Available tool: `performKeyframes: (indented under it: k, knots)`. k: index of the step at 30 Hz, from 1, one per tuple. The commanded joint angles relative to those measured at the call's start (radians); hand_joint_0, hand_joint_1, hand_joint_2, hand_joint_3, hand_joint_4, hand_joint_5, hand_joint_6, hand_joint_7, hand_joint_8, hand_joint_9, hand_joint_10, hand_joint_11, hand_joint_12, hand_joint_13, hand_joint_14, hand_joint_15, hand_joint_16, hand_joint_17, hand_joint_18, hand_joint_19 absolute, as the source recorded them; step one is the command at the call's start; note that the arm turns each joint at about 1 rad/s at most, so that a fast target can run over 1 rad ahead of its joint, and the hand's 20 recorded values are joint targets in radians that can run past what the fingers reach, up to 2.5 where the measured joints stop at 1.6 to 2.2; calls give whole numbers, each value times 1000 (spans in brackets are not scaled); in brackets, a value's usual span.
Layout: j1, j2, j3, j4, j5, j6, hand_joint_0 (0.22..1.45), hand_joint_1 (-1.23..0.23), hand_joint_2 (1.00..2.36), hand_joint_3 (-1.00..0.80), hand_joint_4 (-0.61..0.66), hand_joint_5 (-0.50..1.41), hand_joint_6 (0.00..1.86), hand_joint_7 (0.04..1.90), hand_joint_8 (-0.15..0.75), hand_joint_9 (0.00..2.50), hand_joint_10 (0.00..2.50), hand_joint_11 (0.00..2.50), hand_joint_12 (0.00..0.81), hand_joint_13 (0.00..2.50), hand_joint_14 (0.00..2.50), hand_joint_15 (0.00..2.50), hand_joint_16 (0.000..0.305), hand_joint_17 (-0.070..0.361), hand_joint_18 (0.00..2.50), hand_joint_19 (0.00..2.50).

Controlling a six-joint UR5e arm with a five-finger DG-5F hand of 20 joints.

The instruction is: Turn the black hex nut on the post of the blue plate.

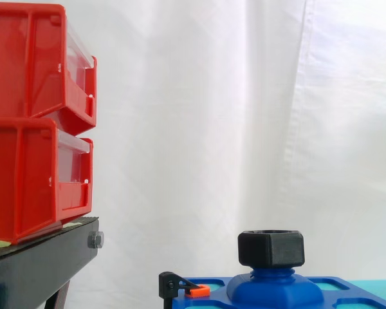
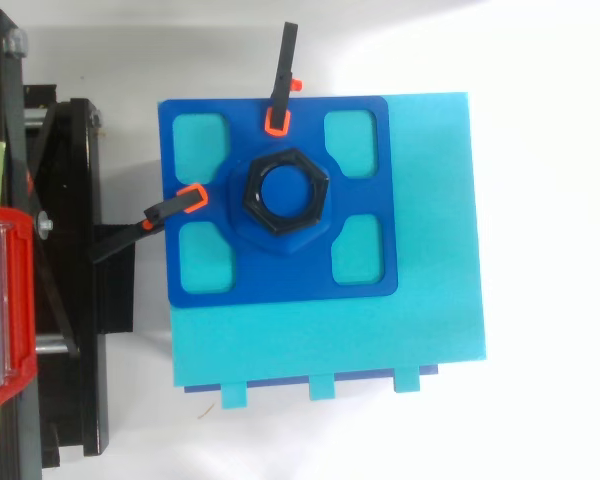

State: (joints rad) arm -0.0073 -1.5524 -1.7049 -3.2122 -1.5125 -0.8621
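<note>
**A:** Which step are we on?

**B:** The approach, I'd judge, since nothing is touching the work. The biggest things are the red bins [image 1: 32,122], stacked on the black stand [image 1: 42,264]; they sit off to one side and have no part in this. Beside the stand is a cyan block [image 2: 430,250], and the blue plate [image 2: 280,275] lies flat on top of it.

**A:** And the nut?

**B:** The black hex nut [image 2: 284,192] sits level on the post [image 1: 273,283] at the middle of the plate, with all its flats free. Two small black clamps [image 2: 278,100] hold the plate at two adjoining sides, and their orange tips are near the nut.

**A:** Is the hand released, clenched, or grasping something?

**B:** I cannot tell, though the nut is on the post, not in the hand. The arm is out of sight in both views.

**A:** What does the next move call for?

**B:** The hand needs to come over the post, opened wide enough to straddle the nut. It should then close on opposite flats before any twist. On the way down it has to stay clear of the clamp tips.
</note>
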Motion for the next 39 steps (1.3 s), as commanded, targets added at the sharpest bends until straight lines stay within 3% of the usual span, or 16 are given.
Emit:
performKeyframes:
  k: [1,13,36,39]
  knots:
    - [0,0,-1,0,0,0,467,-423,1000,-500,92,-239,501,674,210,318,0,0,345,257,0,38,60,136,0,9]
    - [0,0,-1,0,0,0,447,-468,1000,-500,97,-256,501,678,223,216,0,0,373,175,0,29,62,138,0,27]
    - [1,0,-1,0,-2,0,456,-472,1000,-500,109,-253,501,676,237,256,0,0,382,215,0,22,58,131,0,54]
    - [1,0,-1,0,12,15,458,-471,1000,-500,110,-252,501,674,237,257,0,0,381,219,0,23,58,131,0,61]
